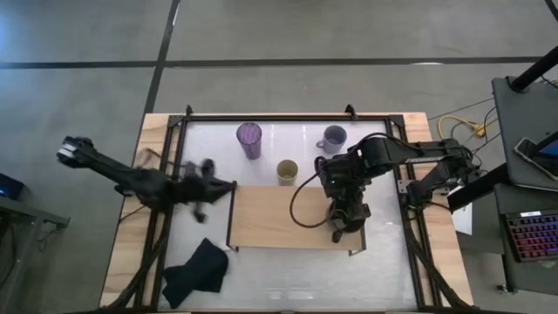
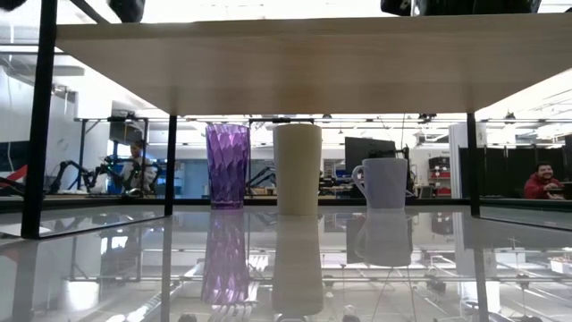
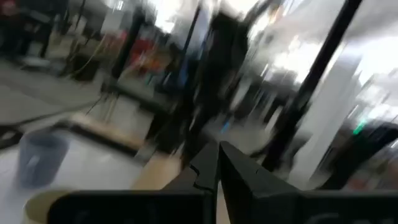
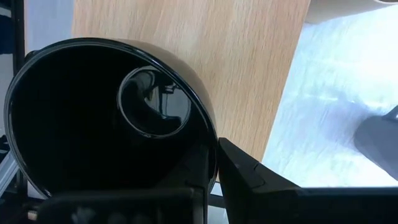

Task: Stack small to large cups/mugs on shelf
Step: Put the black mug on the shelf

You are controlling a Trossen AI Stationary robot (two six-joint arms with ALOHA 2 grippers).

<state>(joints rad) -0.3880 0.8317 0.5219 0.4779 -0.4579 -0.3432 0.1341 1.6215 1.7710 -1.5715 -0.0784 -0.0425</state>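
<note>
Only the right wrist view shows the right gripper [image 4: 214, 171] clamped on the black mug's [image 4: 93, 118] rim over the shelf [image 4: 249, 68]. From above, the left gripper [image 1: 228, 186], fingers pressed together and empty, sits at the shelf's left end, with the purple tumbler [image 1: 249, 139], yellow cup [image 1: 287, 171] and lavender mug [image 1: 332, 138] on the table behind.

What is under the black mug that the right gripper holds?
Under the black mug, gripped at its rim by the right gripper, lies the wooden shelf. Whether the mug's base touches the shelf cannot be seen.

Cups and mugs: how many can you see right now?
4. The purple tumbler, yellow cup and lavender-grey mug stand on the table behind the shelf. The black mug is over the shelf's right end, held by the right gripper.
</note>
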